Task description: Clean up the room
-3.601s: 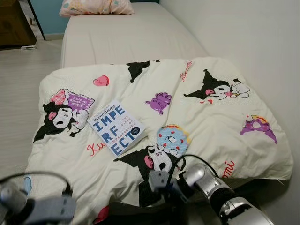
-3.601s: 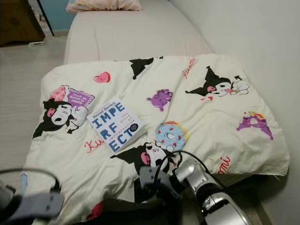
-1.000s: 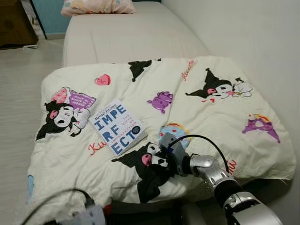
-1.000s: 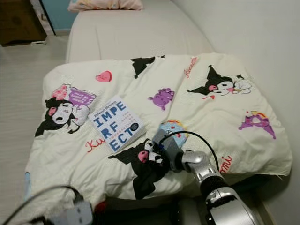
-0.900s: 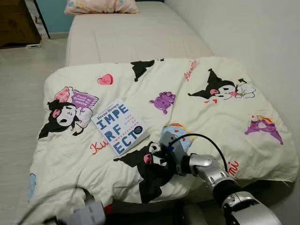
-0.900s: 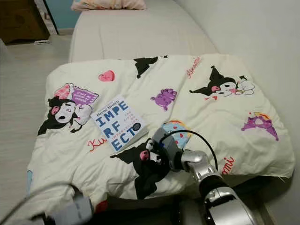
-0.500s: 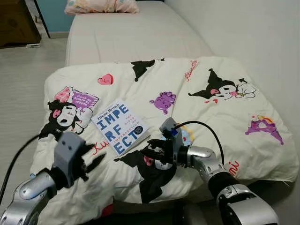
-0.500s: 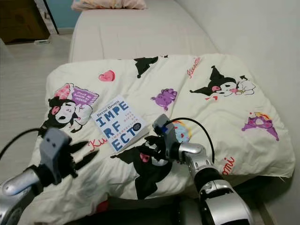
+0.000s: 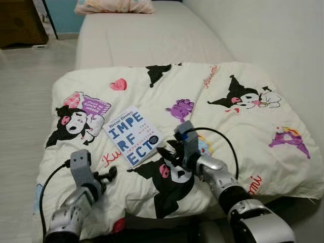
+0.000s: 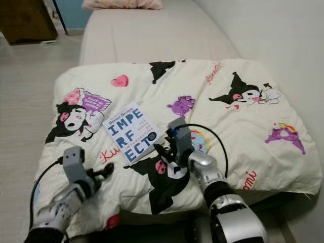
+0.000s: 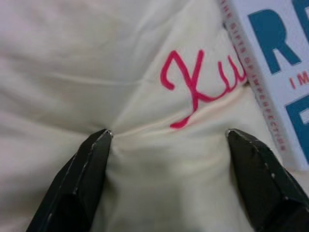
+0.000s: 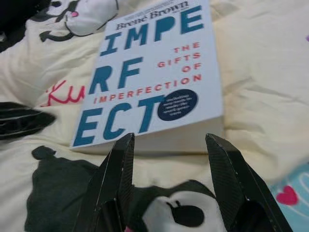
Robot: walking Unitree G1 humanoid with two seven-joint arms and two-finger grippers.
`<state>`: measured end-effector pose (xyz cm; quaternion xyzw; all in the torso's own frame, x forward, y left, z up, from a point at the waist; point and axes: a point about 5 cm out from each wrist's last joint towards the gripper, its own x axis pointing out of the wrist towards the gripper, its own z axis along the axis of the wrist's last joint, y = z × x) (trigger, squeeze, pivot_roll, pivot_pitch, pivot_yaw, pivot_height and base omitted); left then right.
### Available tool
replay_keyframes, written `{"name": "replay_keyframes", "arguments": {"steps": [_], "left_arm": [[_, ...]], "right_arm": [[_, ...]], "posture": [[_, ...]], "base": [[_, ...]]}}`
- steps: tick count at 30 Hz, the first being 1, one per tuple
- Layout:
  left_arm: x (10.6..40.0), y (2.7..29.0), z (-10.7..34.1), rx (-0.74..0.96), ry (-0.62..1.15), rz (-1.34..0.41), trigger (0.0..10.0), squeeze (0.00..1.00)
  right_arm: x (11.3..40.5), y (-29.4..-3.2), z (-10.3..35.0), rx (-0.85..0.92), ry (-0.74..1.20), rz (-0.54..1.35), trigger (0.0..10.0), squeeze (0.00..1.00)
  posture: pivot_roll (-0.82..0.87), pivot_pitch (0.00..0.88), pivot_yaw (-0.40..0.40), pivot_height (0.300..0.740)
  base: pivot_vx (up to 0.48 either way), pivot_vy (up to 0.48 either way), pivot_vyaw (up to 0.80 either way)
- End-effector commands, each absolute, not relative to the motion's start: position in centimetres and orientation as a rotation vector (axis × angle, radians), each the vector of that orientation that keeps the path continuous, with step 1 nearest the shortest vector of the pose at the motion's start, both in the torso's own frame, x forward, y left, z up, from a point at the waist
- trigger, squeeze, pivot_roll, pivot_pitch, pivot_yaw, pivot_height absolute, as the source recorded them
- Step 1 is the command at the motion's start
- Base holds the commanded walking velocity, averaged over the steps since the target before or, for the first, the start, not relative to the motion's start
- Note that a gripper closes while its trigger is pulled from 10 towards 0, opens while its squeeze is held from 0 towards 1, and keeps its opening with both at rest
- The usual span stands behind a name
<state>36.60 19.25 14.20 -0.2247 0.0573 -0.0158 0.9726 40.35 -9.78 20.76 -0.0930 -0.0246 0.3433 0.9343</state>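
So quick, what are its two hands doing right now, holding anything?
Left hand: open, empty, fingertips pressing into the blanket beside the book.
Right hand: open, empty, poised at the book's near edge.

I see even, soft indoor light across both head views, no glare, only faint shadows in the cream cartoon-print duvet (image 9: 243, 136) folds. Head views are sharp. Wrist views are softer, with blurred black fingers (image 12: 116, 183) toward six o'clock.

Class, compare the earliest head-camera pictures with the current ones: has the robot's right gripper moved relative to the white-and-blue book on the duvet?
Yes. The right gripper has advanced from the cartoon-print cream duvet's near edge to the white-and-blue paperback book's corner, open.
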Motion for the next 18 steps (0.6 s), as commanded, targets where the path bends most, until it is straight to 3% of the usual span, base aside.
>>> {"name": "replay_keyframes", "arguments": {"steps": [1, 4, 7, 11, 12, 18], "left_arm": [[35.9, 19.0, 11.7, -0.493, 0.203, -0.016, 10.0, 1.0], [37.5, 17.4, 14.7, -0.648, 0.064, -0.143, 10.0, 1.0], [38.2, 16.7, 16.9, -0.694, -0.026, -0.241, 10.0, 1.0], [38.4, 16.3, 18.3, -0.632, -0.061, -0.338, 10.0, 1.0], [38.1, 16.4, 19.3, -0.466, -0.081, -0.408, 10.0, 1.0], [37.8, 17.2, 18.6, -0.308, -0.045, -0.379, 10.0, 1.0]], "right_arm": [[40.1, -9.9, 19.8, -0.195, -0.036, 0.701, 10.0, 0.0], [40.0, -9.7, 20.1, -0.151, -0.07, 0.7, 10.0, 0.0], [39.9, -9.7, 20.0, -0.147, -0.075, 0.69, 10.0, 0.0], [39.9, -9.8, 19.7, -0.153, -0.069, 0.681, 10.0, 0.0], [39.8, -9.9, 19.4, -0.16, -0.068, 0.672, 10.0, 0.0], [39.8, -10.0, 19.3, -0.168, -0.069, 0.664, 10.0, 0.0]], "posture": [[0.01, 0.5, -0.011, 0.568], [0.0, 0.507, 0.0, 0.568], [0.0, 0.509, 0.003, 0.568], [0.01, 0.503, 0.01, 0.568], [0.02, 0.495, 0.015, 0.568], [0.03, 0.489, 0.014, 0.568]], "base": [[0.0, 0.0, 0.0], [0.0, 0.0, 0.0], [0.0, 0.0, 0.0], [0.0, 0.0, 0.0], [0.0, 0.0, 0.0], [0.0, 0.0, 0.0]]}}
